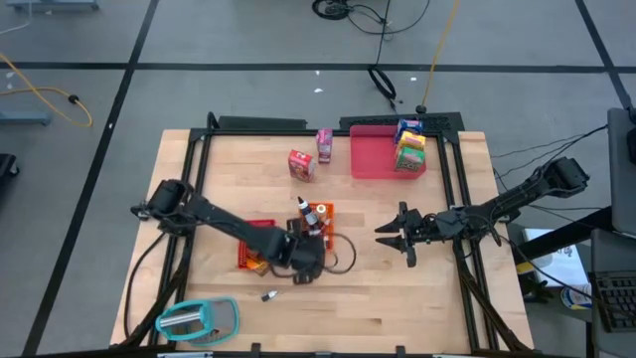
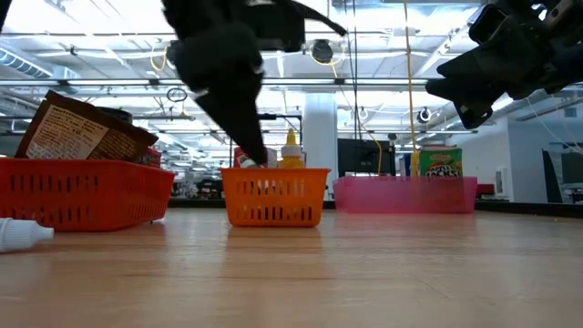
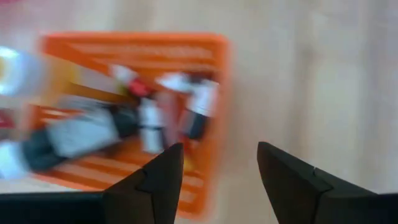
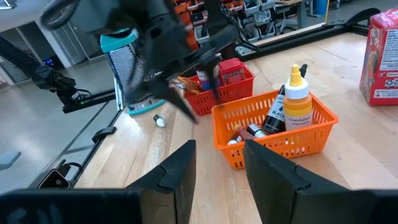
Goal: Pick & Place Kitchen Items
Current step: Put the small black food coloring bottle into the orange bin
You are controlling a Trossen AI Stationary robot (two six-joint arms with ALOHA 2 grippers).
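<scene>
Little can be read — the green-and-yellow cereal carton (image 2: 441, 164) standing in the flat pink plastic tray (image 2: 364, 195) shows red lettering that looks like "Apple Jacks"; every other label is too blurred or small.

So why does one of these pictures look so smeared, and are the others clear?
The left wrist view is streaked with motion blur: the orange basket and its small bottles smear sideways. In the low view the left arm is a dark blurred shape. The right wrist view shows the yellow-capped bottle sharply. The high view is evenly lit.

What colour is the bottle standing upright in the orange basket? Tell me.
Yellow bottle, clearest in the right wrist view.
</scene>
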